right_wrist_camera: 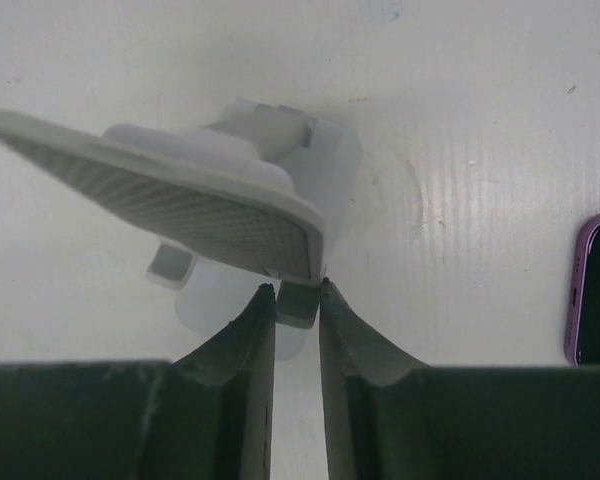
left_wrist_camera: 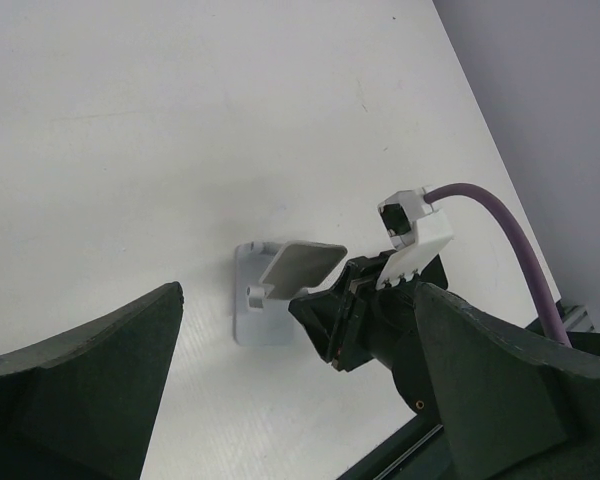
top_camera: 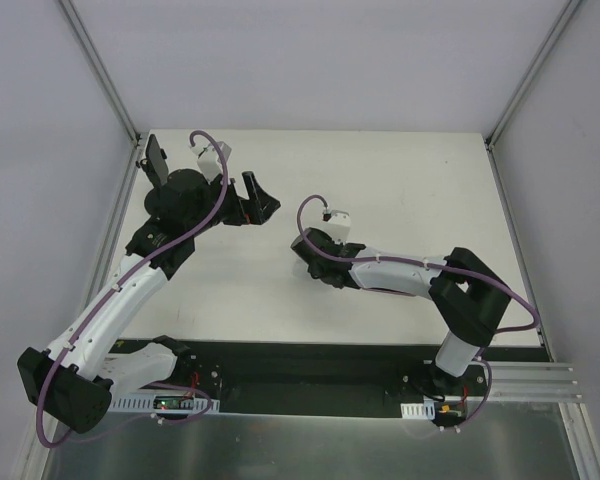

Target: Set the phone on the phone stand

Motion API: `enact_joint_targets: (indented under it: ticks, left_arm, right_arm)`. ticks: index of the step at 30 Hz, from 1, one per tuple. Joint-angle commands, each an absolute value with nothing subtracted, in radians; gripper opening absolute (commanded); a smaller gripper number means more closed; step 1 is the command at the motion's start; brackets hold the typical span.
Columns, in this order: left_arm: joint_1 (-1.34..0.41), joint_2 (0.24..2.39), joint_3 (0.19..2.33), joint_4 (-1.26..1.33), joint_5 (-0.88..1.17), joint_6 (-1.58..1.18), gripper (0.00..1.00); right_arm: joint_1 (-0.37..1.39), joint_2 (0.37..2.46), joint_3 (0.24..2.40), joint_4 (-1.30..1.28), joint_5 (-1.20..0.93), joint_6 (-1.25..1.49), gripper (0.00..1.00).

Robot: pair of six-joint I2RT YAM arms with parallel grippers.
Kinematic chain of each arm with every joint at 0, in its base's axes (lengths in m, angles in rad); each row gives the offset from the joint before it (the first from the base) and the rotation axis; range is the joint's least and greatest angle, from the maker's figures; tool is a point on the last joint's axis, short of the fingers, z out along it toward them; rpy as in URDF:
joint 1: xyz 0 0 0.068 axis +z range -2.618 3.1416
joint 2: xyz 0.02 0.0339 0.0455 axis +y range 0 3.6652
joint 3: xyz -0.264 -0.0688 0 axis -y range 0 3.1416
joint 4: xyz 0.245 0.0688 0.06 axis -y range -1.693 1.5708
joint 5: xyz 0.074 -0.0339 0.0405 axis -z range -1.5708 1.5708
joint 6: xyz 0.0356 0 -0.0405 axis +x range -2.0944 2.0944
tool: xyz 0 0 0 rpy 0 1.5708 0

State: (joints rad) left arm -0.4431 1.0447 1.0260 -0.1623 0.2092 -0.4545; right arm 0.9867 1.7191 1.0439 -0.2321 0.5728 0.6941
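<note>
The white phone stand (right_wrist_camera: 230,190) sits on the table with its ribbed plate tilted up. My right gripper (right_wrist_camera: 298,290) has closed its fingertips on the small front lip of the stand (left_wrist_camera: 270,290), one fingertip on each side. The purple-edged phone (right_wrist_camera: 595,290) lies flat at the right edge of the right wrist view, apart from the stand. I cannot make it out in the other views. My left gripper (left_wrist_camera: 295,400) hovers wide open over bare table, pointing at the stand and the right gripper (left_wrist_camera: 325,315), and holds nothing. From above, the left gripper (top_camera: 258,200) is up and left of the right gripper (top_camera: 315,258).
White table (top_camera: 400,180) with grey walls and metal posts on the back and sides. A purple cable (left_wrist_camera: 510,225) loops off the right wrist. The black base rail (top_camera: 300,375) runs along the near edge.
</note>
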Motion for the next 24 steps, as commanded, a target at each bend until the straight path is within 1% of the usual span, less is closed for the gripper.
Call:
enact_joint_targets:
  ticks: [1,6,11,19,21,23,24]
  left_arm:
    - [-0.431,1.037,1.022,-0.130,0.233,-0.425,0.97]
    - [-0.431,1.040,1.020,-0.130,0.233,-0.423,0.97]
    - [-0.431,1.046,1.020,-0.130,0.235,-0.422,0.97]
    - [-0.431,1.054,1.020,-0.130,0.239,-0.414,0.98]
    - [-0.431,1.054,1.020,-0.130,0.242,-0.414,0.98]
    - [-0.431,1.055,1.022,-0.129,0.250,-0.414,0.98]
    - [-0.431,1.057,1.022,-0.129,0.253,-0.413,0.99]
  right_arm:
    - [0.983,1.717,1.069,-0.229,0.603,0.626,0.13]
    - [0.983,1.683,1.037,-0.181,0.580,0.545,0.01]
    - [0.985,1.671,1.032,-0.153,0.542,0.442,0.01]
    - [0.985,1.661,1.008,-0.107,0.477,0.380,0.01]
    - [0.985,1.661,1.005,-0.109,0.468,0.374,0.04]
    - [0.983,1.657,1.005,-0.110,0.459,0.361,0.20]
    - [0.985,1.652,1.002,-0.110,0.447,0.356,0.29]
